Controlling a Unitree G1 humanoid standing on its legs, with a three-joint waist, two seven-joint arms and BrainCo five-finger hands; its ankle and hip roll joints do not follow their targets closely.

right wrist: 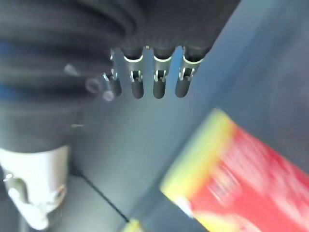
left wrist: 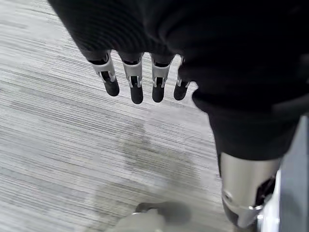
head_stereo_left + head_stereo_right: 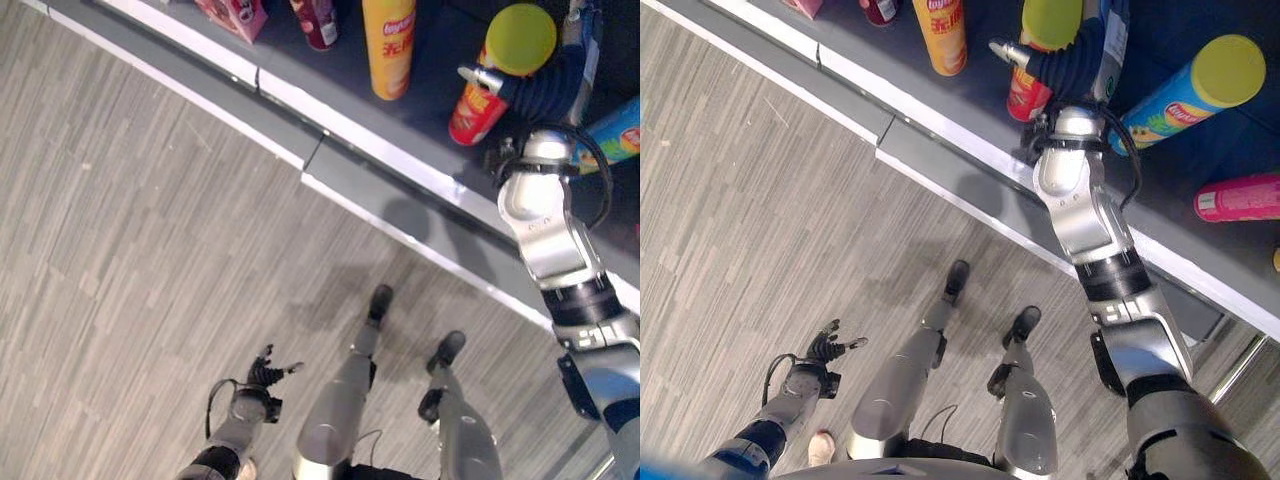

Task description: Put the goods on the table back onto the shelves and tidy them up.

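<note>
A red crisp can (image 3: pixel 475 115) with a yellow-green lid stands tilted on the dark shelf (image 3: pixel 440 60). My right hand (image 3: pixel 540 88) reaches over the shelf just beside it. In the right wrist view its fingers (image 1: pixel 145 84) are straight and hold nothing, and the red can (image 1: pixel 241 179) lies apart from them. My left hand (image 3: pixel 266 374) hangs low over the floor with its fingers (image 2: pixel 136 87) relaxed and empty.
On the shelf a tall yellow can (image 3: pixel 388 45), a dark red can (image 3: pixel 318 22) and a pink box (image 3: pixel 235 15) stand to the left. A blue can (image 3: pixel 1185 95) and a pink can (image 3: pixel 1238 197) stand to the right. A white strip (image 3: pixel 380 150) edges the shelf above grey carpet (image 3: pixel 130 230).
</note>
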